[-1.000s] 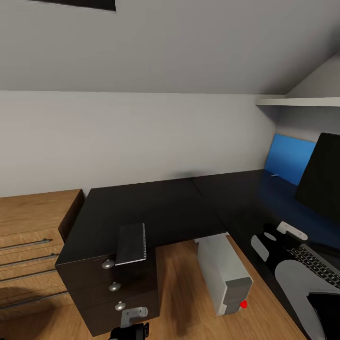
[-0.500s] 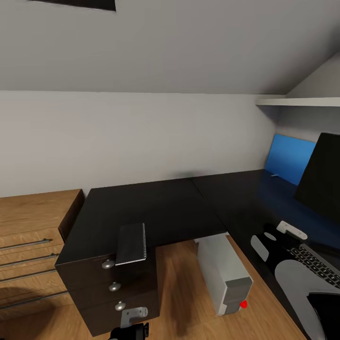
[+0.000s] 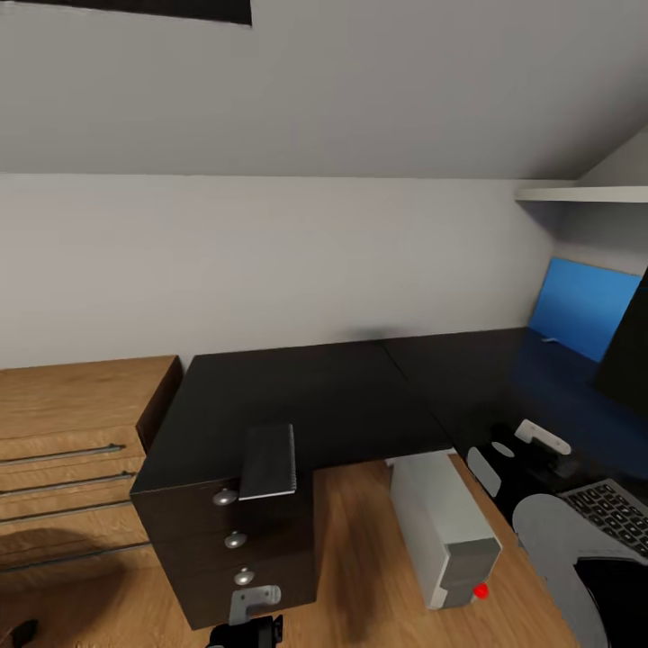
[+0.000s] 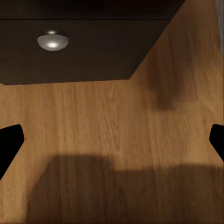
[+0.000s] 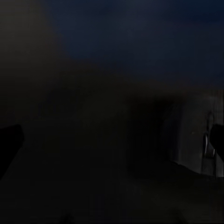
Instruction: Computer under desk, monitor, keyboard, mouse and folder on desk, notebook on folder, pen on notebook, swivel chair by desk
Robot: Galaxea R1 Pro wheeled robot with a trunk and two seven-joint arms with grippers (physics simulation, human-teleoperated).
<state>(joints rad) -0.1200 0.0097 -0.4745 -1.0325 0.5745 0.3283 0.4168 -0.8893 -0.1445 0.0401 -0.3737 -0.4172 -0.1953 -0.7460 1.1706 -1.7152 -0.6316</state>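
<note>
Status check against the task list. The computer (image 3: 447, 531) stands on the wood floor (image 3: 360, 576) in the inner corner of the L-shaped table (image 3: 342, 396), at its edge and hardly beneath the top; "under the table" probably still needs a push. The monitor (image 3: 630, 351) is on the table at the far right of the head view, cut by the frame edge. The keyboard (image 3: 612, 508) lies on the table in front of it. The folder (image 3: 585, 310) is not in view; what stands tilted up near the wall beyond the monitor is a blue panel. The notebook (image 3: 268, 462) lies on the left wing of the table, above the black drawer unit (image 3: 236, 549), with no folder under it, so stacking is not done. Mouse, pen and swivel chair: cannot place them from these views.

Judgement: roughly mid-task; moving the folder onto the table, notebook and pen stacking, and the chair remain.

Left gripper (image 4: 112, 142): fingertips sit wide apart at the edges of the wrist view, nothing between them; it hangs low over the floor facing a drawer knob (image 4: 52, 40). Right gripper (image 5: 112, 142): also spread wide and holding nothing, over the dark tabletop; that view is very dim.
</note>
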